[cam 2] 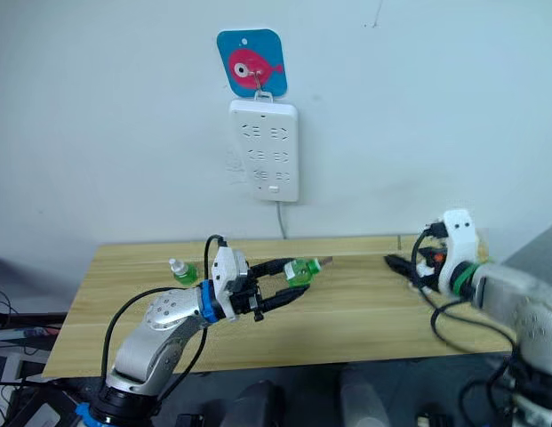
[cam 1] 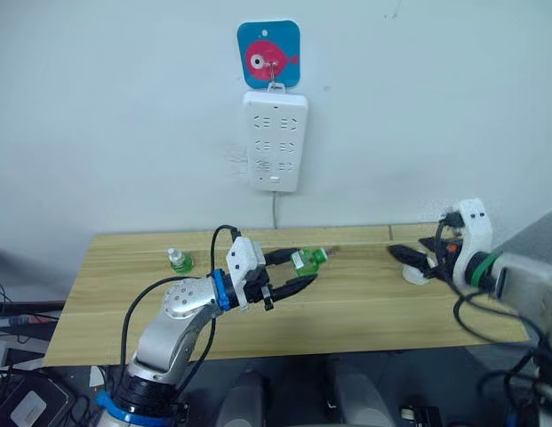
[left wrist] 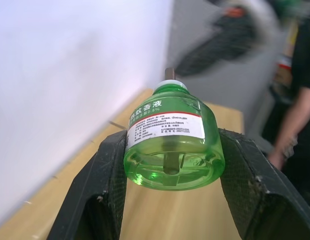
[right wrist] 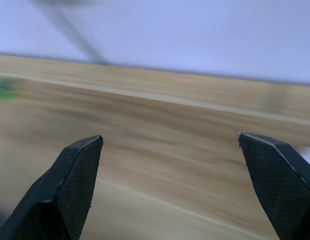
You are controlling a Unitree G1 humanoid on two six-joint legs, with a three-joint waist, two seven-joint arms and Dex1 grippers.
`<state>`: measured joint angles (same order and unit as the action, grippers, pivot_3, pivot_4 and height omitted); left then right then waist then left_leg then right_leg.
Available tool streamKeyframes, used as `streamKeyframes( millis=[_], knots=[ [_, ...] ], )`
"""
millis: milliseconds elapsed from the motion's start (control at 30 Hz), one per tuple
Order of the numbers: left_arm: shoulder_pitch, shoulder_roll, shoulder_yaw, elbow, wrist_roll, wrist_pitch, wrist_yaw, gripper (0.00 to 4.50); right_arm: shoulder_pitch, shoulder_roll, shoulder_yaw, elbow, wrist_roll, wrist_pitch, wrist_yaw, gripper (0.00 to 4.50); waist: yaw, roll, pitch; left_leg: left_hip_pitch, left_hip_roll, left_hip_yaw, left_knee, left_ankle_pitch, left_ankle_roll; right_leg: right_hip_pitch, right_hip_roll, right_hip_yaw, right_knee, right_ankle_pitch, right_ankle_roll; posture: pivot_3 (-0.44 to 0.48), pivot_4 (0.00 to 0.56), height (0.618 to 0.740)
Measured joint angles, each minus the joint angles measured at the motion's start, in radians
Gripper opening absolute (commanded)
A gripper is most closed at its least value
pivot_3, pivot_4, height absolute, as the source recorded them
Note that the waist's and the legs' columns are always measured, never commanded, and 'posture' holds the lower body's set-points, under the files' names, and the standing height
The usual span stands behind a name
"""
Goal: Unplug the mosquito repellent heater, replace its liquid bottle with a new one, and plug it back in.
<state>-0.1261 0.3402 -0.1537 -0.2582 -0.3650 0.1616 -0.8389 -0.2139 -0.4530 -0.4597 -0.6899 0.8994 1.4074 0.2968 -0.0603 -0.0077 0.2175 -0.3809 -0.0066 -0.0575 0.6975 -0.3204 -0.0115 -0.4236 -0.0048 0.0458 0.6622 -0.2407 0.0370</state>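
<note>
Pale wall, white power strip (cam 1: 276, 140) hanging above wooden bench (cam 1: 364, 302). Left hand (cam 1: 297, 270) clamped on green translucent bottle (cam 1: 307, 259), wick exposed, held above bench. Second green bottle (cam 1: 179, 261) left of it. Right hand (cam 1: 416, 259) spread, empty; white rounded heater (cam 1: 416, 273) just beside it. Likely step: bottle swap; next, bring bottle to heater.

Head eyes: we look forward and down over the tabletop (cam 1: 364, 307) toward the wall | left wrist: we sit close behind its pincer (left wrist: 169, 165), along the tabletop | right wrist: low over the same tabletop.
</note>
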Motion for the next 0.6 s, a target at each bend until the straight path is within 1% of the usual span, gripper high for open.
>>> streamKeyframes(
  millis=[67,167,233,367,533,600],
  knots=[
    [-0.006,-0.038,0.005,0.005,0.014,-0.021,0.045,2.26,0.013,0.123,-0.040,-0.040,0.182,-0.026,-0.051,4.50,-0.008,0.000,0.000,0.002,0.000,0.003,0.000,0.000,0.000,0.002,0.000,0.001,0.000,0.000,0.000,-0.188,0.187,0.730],
    [-0.011,-0.058,0.005,0.023,0.023,-0.042,0.067,2.26,0.035,0.192,-0.023,-0.042,0.331,-0.052,-0.150,4.50,-0.021,0.000,0.000,0.003,-0.001,0.005,0.001,0.000,0.000,0.002,0.000,0.002,0.000,0.000,0.000,-0.191,0.179,0.730],
    [-0.020,-0.074,0.003,0.040,0.039,-0.063,0.084,2.26,0.034,0.254,0.031,-0.026,0.412,-0.111,-0.253,4.50,-0.029,0.000,-0.001,0.003,-0.001,0.006,0.001,0.001,-0.001,0.002,0.001,0.002,0.000,0.000,0.000,-0.188,0.172,0.730],
    [-0.051,-0.108,-0.019,0.047,0.069,-0.103,0.100,2.26,-0.009,0.303,0.145,0.041,0.459,-0.197,-0.371,4.50,-0.037,0.000,-0.002,0.003,-0.001,0.006,0.001,0.001,-0.001,0.002,0.002,0.002,0.001,0.000,0.000,-0.175,0.167,0.730],
    [-0.060,-0.109,-0.035,0.068,0.091,-0.126,0.106,2.26,-0.038,0.318,0.220,0.127,0.506,-0.293,-0.437,4.50,-0.039,0.000,-0.004,0.001,-0.001,0.003,0.000,0.001,-0.001,0.000,0.002,0.001,0.002,0.000,0.000,-0.164,0.161,0.730],
    [-0.065,-0.110,-0.035,0.068,0.095,-0.134,0.109,2.26,-0.052,0.316,0.238,0.151,0.529,-0.332,-0.457,4.15,-0.039,0.000,-0.004,0.001,-0.001,0.003,0.000,0.001,-0.001,-0.001,0.001,0.001,0.002,0.001,0.000,-0.161,0.160,0.730]
  ],
)
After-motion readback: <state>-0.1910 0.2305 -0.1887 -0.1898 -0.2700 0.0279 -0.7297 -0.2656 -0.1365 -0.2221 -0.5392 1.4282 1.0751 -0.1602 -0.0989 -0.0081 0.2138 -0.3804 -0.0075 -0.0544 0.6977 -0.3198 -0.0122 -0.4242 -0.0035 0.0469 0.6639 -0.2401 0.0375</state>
